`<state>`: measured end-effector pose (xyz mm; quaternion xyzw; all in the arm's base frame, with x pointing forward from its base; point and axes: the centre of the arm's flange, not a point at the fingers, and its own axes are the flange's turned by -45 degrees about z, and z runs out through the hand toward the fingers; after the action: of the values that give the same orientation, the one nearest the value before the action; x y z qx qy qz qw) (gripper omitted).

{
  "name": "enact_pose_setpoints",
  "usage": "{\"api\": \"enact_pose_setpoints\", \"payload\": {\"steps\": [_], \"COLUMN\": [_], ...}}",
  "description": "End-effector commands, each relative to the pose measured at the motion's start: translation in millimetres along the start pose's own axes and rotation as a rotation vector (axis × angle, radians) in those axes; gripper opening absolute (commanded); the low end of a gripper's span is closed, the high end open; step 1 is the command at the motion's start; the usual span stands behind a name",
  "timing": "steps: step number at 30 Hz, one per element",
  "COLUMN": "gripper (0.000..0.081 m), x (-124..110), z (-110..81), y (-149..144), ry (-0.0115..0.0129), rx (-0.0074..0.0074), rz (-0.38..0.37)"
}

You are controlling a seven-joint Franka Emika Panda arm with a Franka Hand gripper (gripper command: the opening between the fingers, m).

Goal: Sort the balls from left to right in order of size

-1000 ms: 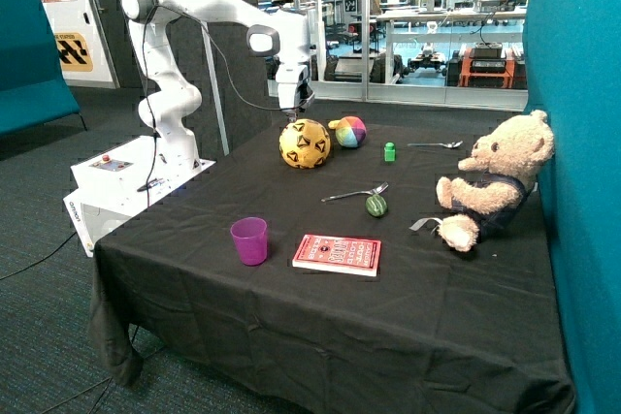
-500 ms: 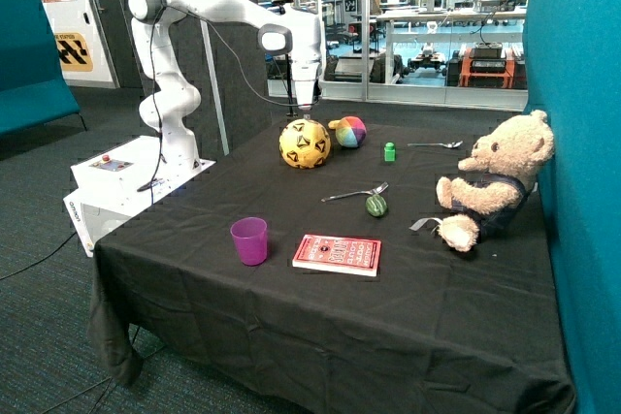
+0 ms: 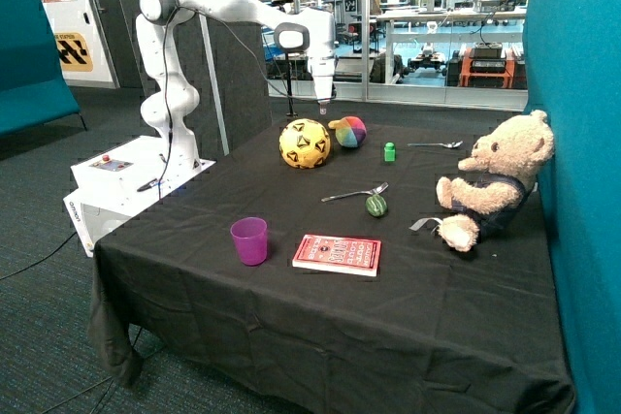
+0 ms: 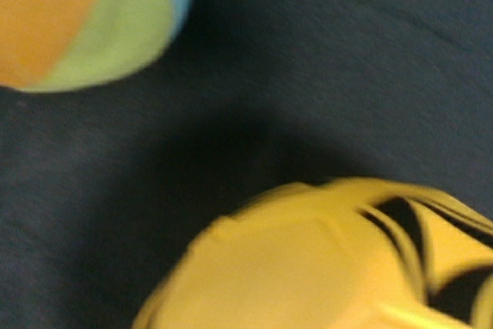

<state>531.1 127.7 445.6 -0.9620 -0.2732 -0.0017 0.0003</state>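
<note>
Three balls lie on the black table point(image 3: 291, 327). The large yellow ball with black marks point(image 3: 305, 143) is at the back, and the medium multicoloured ball point(image 3: 350, 131) is close beside it towards the teddy's side. The small dark green ball point(image 3: 375, 205) lies nearer the middle, by a fork. My gripper point(image 3: 323, 106) hangs in the air above the gap between the yellow and multicoloured balls and touches neither. The wrist view shows the yellow ball point(image 4: 323, 260) and the multicoloured ball point(image 4: 85, 13) with black cloth between them.
A small green block point(image 3: 390, 151) and a spoon point(image 3: 437, 144) lie at the back. A fork point(image 3: 355, 193) lies by the green ball. A teddy bear point(image 3: 495, 181) sits against the teal wall. A purple cup point(image 3: 249, 239) and a red book point(image 3: 338, 254) are near the front.
The gripper has moved from over the yellow ball sideways towards the multicoloured ball. The balls have not moved.
</note>
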Motion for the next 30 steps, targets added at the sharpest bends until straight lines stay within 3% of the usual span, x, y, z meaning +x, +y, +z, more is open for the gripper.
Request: {"api": "enact_pose_setpoints", "payload": {"steps": [1,6,12,16,22,24,26,30], "gripper": [0.0379,0.0486,0.0544,0.0625,0.065,0.062,0.0675,0.0678], "x": [26.5,36.8,41.0,46.5,52.6,53.9,56.8,63.3], "z": [6.1,13.9,18.3,24.4,32.2,35.4,40.2,46.3], "y": [-33.3,-43.0,-49.1,-59.7,-76.0,-83.2,-94.1,-109.2], "ry": [-0.0035,-0.0035,-0.0035,-0.0034,-0.0034,-0.0034,-0.0034,-0.0034], "rx": [0.0004,0.0004,0.0004,0.0004,0.0005,0.0005,0.0005,0.0006], "rz": [-0.057,-0.071,-0.081,-0.089,-0.111,-0.123,-0.145,-0.168]}}
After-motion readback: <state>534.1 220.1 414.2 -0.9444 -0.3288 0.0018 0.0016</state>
